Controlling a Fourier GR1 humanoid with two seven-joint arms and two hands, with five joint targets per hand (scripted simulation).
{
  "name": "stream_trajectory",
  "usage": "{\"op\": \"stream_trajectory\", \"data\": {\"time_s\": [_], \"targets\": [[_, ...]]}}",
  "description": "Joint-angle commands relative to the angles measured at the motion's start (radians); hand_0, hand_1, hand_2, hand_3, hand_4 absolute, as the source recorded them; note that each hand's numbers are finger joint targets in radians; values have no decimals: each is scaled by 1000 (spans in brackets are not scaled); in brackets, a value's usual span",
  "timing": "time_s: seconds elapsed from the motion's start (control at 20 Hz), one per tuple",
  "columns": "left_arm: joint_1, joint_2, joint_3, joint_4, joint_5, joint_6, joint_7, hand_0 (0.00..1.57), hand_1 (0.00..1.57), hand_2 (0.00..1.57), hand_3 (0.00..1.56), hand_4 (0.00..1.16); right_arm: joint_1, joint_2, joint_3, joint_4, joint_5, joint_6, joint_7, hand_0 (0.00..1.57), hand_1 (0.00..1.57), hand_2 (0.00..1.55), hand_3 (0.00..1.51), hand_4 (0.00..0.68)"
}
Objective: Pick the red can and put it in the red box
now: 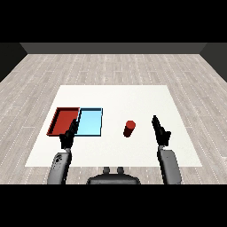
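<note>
A red can [129, 128] stands upright on the white table [133, 97], right of the middle. My right hand [160, 131] hovers to the can's right with a gap between them, fingers straight and pointing away from me, holding nothing. The red tray [62, 121] lies at the left of the table, with the light blue tray [90, 122] touching its right side. My left hand [69, 133] is over the near edge where the two trays meet, fingers straight, nothing in it.
Both trays hold nothing. White table surface stretches between the light blue tray and the can, and behind them to the far edge. Grey wood floor [115, 66] surrounds the table.
</note>
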Motion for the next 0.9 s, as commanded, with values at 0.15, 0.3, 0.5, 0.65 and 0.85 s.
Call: {"op": "stream_trajectory", "data": {"time_s": [0.15, 0.3, 0.5, 0.65, 0.85], "targets": [[-47, -13, 10, 7, -2, -17, 23, 0, 0, 0, 0, 0, -4, -54, -100, 72, -82, 99, -32, 0, 0, 0, 0, 0], [-115, -54, 30, -104, 48, -10, -189, 0, 0, 0, 0, 0, -13, -32, -113, 0, -143, 137, -207, 0, 0, 0, 0, 0], [-81, -25, 75, -62, 87, -70, -333, 0, 0, 0, 0, 0, -20, -75, -179, 83, -189, 207, -328, 0, 0, 0, 0, 0], [-55, -29, 54, -109, 92, -85, -309, 0, 0, 0, 0, 0, 8, -61, -166, 150, -161, 239, -436, 0, 0, 0, 0, 0], [-71, -77, 35, 8, 33, -38, -409, 0, 0, 0, 0, 0, -24, -42, -149, 142, -143, 220, -406, 0, 0, 0, 0, 0]]}}
